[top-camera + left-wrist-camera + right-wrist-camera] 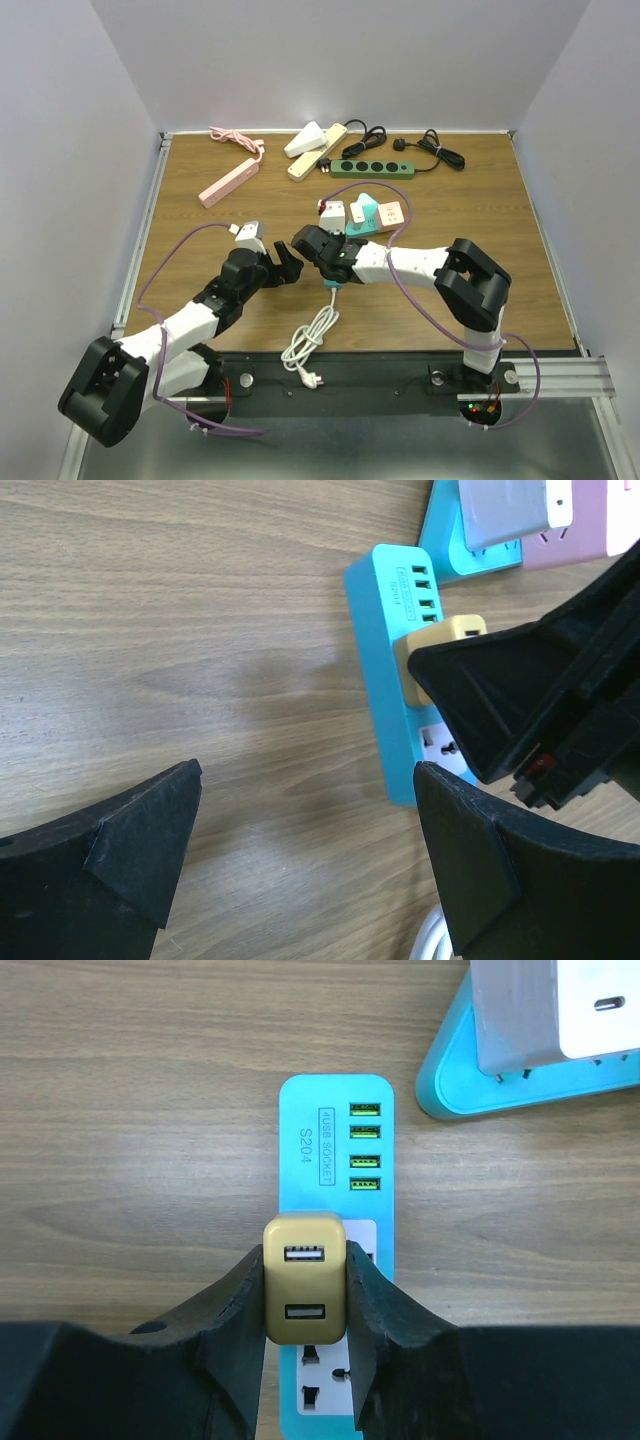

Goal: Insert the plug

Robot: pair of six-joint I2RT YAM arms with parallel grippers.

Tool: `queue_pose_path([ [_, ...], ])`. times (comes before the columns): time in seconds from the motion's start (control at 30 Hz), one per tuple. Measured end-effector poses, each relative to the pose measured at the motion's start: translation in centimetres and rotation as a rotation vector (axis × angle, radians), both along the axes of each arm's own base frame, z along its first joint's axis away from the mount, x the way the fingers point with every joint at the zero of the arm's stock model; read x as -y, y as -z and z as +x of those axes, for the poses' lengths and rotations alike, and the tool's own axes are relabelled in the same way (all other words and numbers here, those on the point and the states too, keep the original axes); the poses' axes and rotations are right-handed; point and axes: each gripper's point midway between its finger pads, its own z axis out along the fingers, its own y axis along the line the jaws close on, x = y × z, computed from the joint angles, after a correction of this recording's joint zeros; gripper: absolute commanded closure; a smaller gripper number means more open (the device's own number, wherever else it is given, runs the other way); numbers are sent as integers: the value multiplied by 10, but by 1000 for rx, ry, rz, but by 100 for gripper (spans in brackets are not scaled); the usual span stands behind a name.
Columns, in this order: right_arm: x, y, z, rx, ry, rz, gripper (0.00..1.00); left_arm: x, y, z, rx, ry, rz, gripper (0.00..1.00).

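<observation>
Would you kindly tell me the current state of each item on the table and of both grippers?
yellow charger: clamped between fingers, sitting on a socket of the blue power strip; full seating unclear.
blue power strip: lying flat, its four USB ports empty.
right gripper: shut on the yellow charger.
left gripper: open, holding nothing, beside the blue power strip.
green power strip: sockets empty.

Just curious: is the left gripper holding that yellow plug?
No, the right gripper is shut on the plug; the left gripper is open and empty.
</observation>
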Motion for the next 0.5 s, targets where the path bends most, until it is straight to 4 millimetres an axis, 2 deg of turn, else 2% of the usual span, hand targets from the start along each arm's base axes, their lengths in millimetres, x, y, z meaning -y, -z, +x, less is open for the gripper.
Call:
queue_pose_path([
  [0.33, -2, 4, 1, 9, -11, 13, 99, -1, -6, 0, 16, -1, -5, 1],
  [0.47, -3, -2, 1, 13, -13, 24, 80, -3, -2, -2, 3, 1, 7, 1],
  [0.5, -3, -3, 1, 13, -12, 25, 71, -3, -1, -3, 0, 1, 9, 1],
])
